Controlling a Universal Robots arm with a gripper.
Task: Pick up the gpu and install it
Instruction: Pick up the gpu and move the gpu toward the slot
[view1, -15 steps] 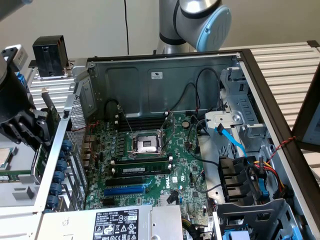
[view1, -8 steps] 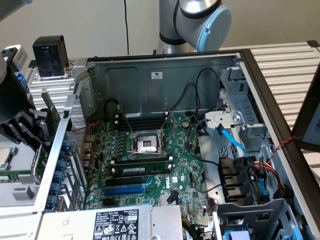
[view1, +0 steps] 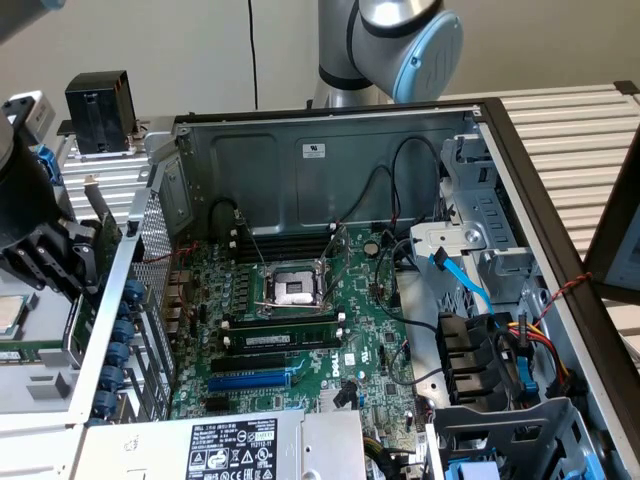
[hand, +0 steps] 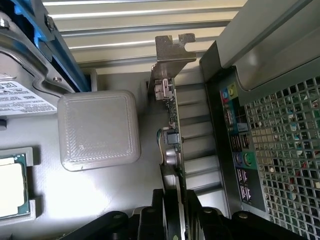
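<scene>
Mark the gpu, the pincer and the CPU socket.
gpu (hand: 172, 120): wrist view, on the card's edge below the bracket.
pincer (hand: 175, 199): wrist view, midway between fingertips clamped on the gpu.
CPU socket (view1: 296, 290): exterior view, on the socket's middle.

open computer case (view1: 300, 180) | green motherboard (view1: 390, 330) inside, bare CPU socket (view1: 295, 290) mid-board | two memory sticks (view1: 280, 338) between socket and blue slot (view1: 250, 380) | labelled power supply (view1: 235, 445) at near edge | grey square block (hand: 98, 129) near a CPU chip (hand: 11, 185)

Silver arm (view1: 342, 45) w/ lt-blue joint cap (view1: 436, 55); black end effector (hand: 175, 197)
</scene>
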